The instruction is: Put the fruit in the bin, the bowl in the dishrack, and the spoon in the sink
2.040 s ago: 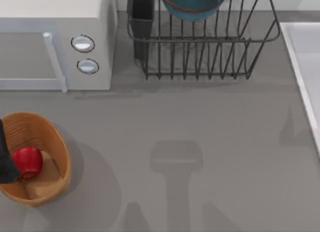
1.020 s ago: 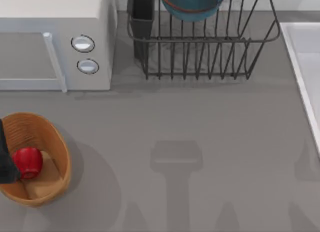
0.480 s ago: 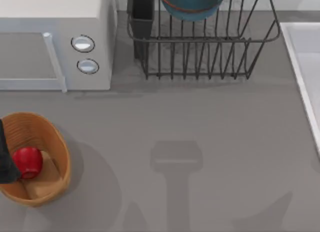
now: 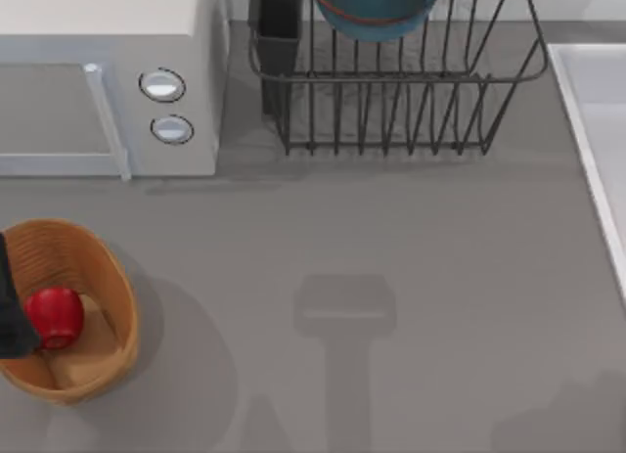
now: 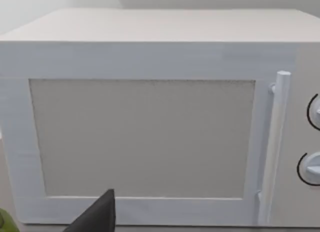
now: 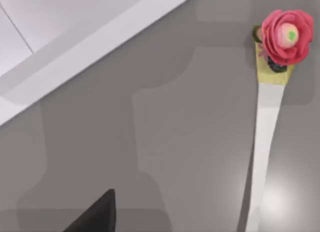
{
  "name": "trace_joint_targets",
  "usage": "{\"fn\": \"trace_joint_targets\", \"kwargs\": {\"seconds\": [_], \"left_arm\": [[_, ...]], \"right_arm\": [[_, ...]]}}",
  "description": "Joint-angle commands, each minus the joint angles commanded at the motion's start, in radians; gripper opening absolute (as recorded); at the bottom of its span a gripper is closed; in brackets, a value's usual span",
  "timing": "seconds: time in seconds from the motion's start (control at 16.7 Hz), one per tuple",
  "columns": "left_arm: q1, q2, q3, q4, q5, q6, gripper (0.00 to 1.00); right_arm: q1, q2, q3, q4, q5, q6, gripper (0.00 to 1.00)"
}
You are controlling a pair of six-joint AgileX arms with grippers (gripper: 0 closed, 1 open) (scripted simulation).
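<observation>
Arm shadow slid toward table (image 4: pixel 411 267) lower-right corner.

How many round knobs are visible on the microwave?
2. On the microwave front, beside the door handle, one knob sits farther back in the top view, the other knob nearer. None appears hidden.

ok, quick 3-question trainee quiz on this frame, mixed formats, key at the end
1. True or false: the fruit lies inside the bin.
2. Where is the bowl? A) on the microwave B) in the dishrack C) in the sink
3. Fill in: in the right wrist view the spoon lies on the grey ____, beside the sink's rim, not in the basin.

Key: 1 true; 2 B; 3 table
</observation>
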Motion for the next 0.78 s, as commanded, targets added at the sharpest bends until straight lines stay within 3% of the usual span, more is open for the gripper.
{"fn": "trace_joint_targets", "kwargs": {"seconds": [0.3,0.78], "left_arm": [[0.000,0.000,0.000,0.000,0.000,0.000,1.00],[0.000,0.000,0.000,0.000,0.000,0.000,1.00]], "right_arm": [[-0.060,0.191,0.109,-0.148,0.002,0.030,1.00],[-0.061,0.215,0.090,-0.116,0.002,0.034,1.00]]}}
